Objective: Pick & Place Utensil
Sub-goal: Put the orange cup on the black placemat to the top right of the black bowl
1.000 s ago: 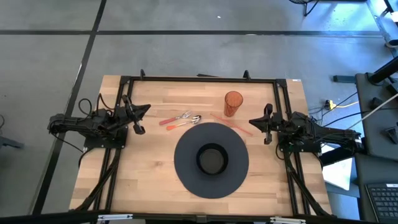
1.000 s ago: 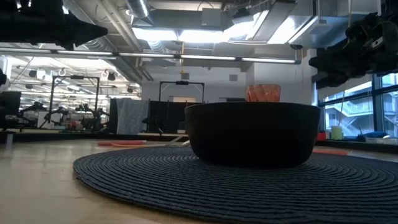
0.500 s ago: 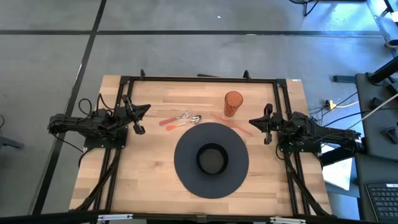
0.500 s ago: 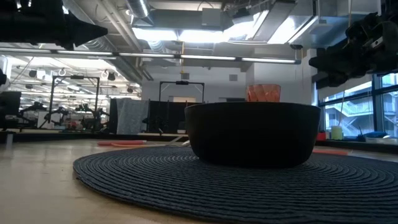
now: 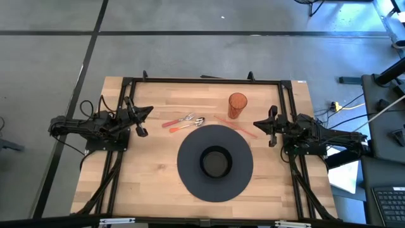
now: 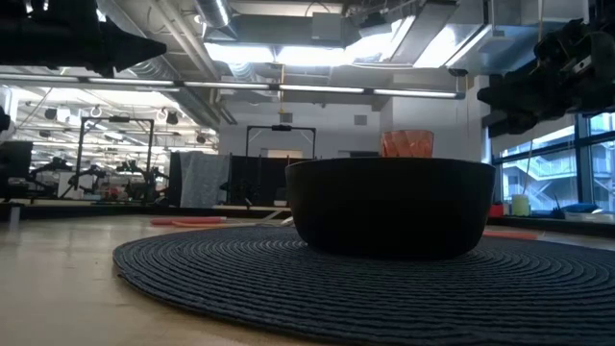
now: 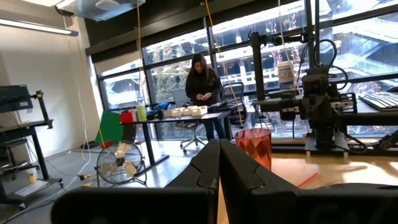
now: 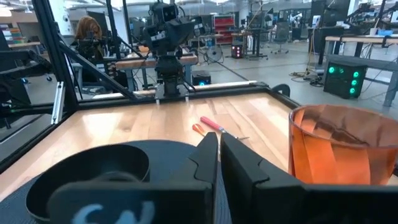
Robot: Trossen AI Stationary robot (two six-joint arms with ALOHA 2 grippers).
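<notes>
Two utensils with red-orange handles (image 5: 183, 121) lie flat on the wooden table, left of an orange cup (image 5: 237, 105); they show in the right wrist view as red handles (image 8: 210, 126). A third thin orange utensil (image 5: 238, 127) lies between the cup and the round dark placemat (image 5: 190, 180). A black bowl (image 5: 215, 163) stands in the middle of the mat. My left gripper (image 5: 147, 113) hovers shut at the table's left side, above the wood. My right gripper (image 5: 258, 123) hovers shut at the right side. Both point inward, and their fingers meet in the wrist views (image 7: 219, 155) (image 8: 219, 148).
A black frame (image 5: 202, 80) runs along the table's far edge and down both sides. Bare wood lies near the front left (image 5: 133, 183) and front right (image 5: 278, 190). The bowl (image 6: 389, 207) takes up part of the low view. A person (image 7: 202, 87) stands in the room beyond the table.
</notes>
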